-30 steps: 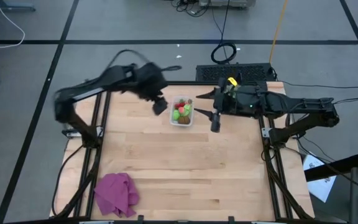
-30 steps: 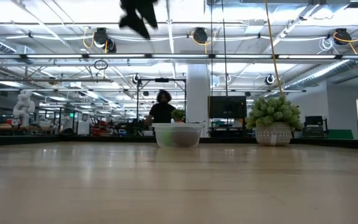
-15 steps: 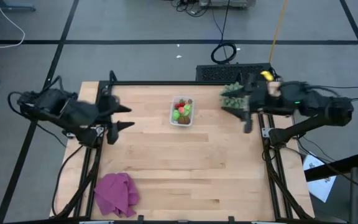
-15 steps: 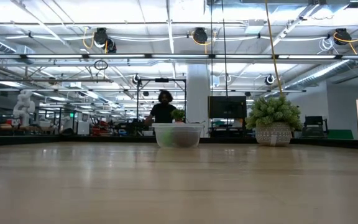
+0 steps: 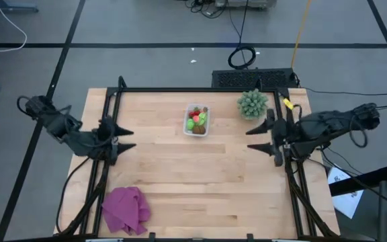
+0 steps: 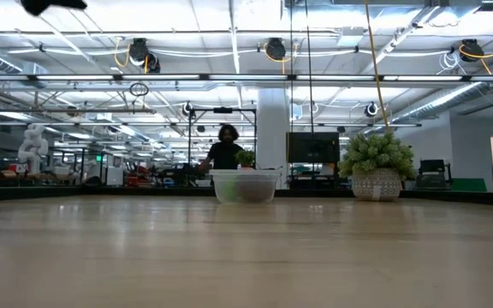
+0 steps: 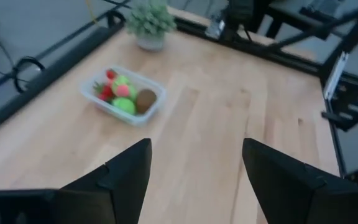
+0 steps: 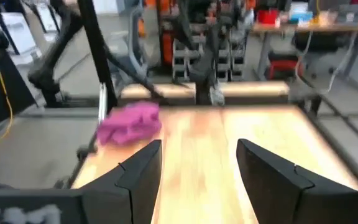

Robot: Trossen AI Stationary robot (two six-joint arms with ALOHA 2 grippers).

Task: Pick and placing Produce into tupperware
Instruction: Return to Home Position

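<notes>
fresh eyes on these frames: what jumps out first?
The clear tupperware sits upper-middle in the high view, filled with bright produce: green pieces, red strawberries, a brown kiwi. A purple cloth lies crumpled at the table's lower-left corner, and a spiky potted plant stands right of the tupperware. The left claw and right claw sit open at opposite table edges, holding nothing.

Grey floor [image 5: 146, 27] crossed by dark tape lines [image 5: 180, 46], black cable coil [image 5: 242, 57] lying just beyond light wood surface [image 5: 193, 175]. Open hall behind: white ceiling [image 6: 229, 26] with pipes and bright strip lights, round fixtures [image 6: 274, 49], white column [image 6: 270, 128], dark screen [image 6: 312, 147], person in dark top [image 6: 225, 152] far back. Cluttered workbenches [image 8: 303, 25] farther off.
</notes>
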